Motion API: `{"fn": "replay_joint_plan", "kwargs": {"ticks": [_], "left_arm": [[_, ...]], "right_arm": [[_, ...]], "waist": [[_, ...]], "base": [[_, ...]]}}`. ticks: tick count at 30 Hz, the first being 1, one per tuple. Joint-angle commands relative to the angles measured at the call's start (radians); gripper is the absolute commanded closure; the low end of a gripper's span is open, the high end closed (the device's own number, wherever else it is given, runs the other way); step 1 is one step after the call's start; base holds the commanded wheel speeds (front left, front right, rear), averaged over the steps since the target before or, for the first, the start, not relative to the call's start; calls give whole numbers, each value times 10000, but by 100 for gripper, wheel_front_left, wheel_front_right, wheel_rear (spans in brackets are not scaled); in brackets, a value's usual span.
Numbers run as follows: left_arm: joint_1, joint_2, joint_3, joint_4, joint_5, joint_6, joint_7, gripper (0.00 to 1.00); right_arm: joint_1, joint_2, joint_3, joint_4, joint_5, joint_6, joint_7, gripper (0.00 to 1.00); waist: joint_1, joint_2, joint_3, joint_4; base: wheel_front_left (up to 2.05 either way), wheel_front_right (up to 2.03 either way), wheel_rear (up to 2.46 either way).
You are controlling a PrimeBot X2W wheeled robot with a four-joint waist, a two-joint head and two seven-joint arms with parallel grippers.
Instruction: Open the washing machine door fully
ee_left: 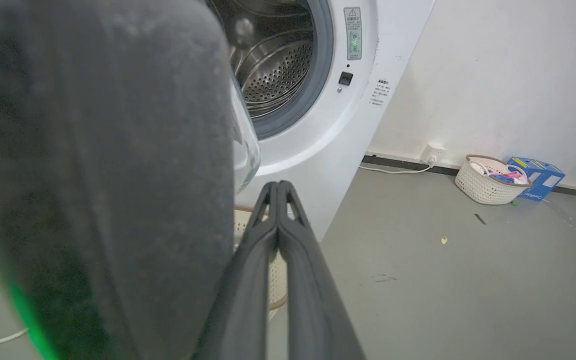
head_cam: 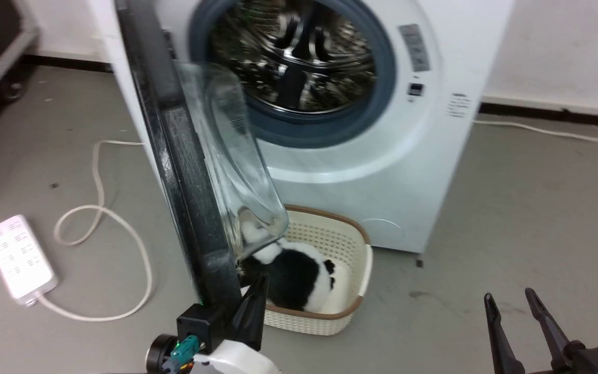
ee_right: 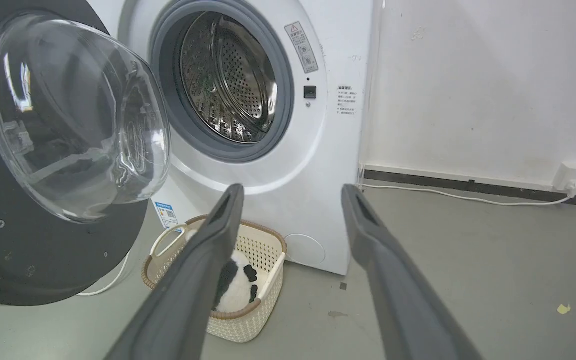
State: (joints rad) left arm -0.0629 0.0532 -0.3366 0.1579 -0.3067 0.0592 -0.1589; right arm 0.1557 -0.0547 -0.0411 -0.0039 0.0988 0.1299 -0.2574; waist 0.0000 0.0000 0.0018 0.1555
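Door stands swung well out from the machine, edge-on to your head view, its glass bowl facing the drum. Your left gripper has its fingers pressed together on nothing, just beside the door's lower rim. Your right gripper hangs well apart, jaws wide and empty. A basket sits below the door.

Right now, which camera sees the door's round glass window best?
The right wrist view: the whole glass bowl faces it. The head view sees it side-on; the left wrist view catches a sliver past the dark rim.
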Motion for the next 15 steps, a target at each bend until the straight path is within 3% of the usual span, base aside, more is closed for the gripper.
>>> {"fn": "replay_joint_plan", "kwargs": {"ticks": [1, 10, 15], "left_arm": [[206, 217, 133, -37, -43, 67, -4, 100], [534, 632, 716, -405, -289, 412, 64, 100], [436, 1048, 1451, -539, -595, 620, 81, 100]], "right_arm": [[60, 45, 8, 52, 98, 8, -43, 0], [104, 45, 103, 120, 147, 8, -43, 0], [-24, 45, 238, 123, 55, 8, -44, 0]], "waist": [[0, 0, -200, 602], [0, 0, -265, 2038], [0, 0, 47, 2412]], "base": [[0, 0, 0], [0, 0, 0], [0, 0, 0]]}}
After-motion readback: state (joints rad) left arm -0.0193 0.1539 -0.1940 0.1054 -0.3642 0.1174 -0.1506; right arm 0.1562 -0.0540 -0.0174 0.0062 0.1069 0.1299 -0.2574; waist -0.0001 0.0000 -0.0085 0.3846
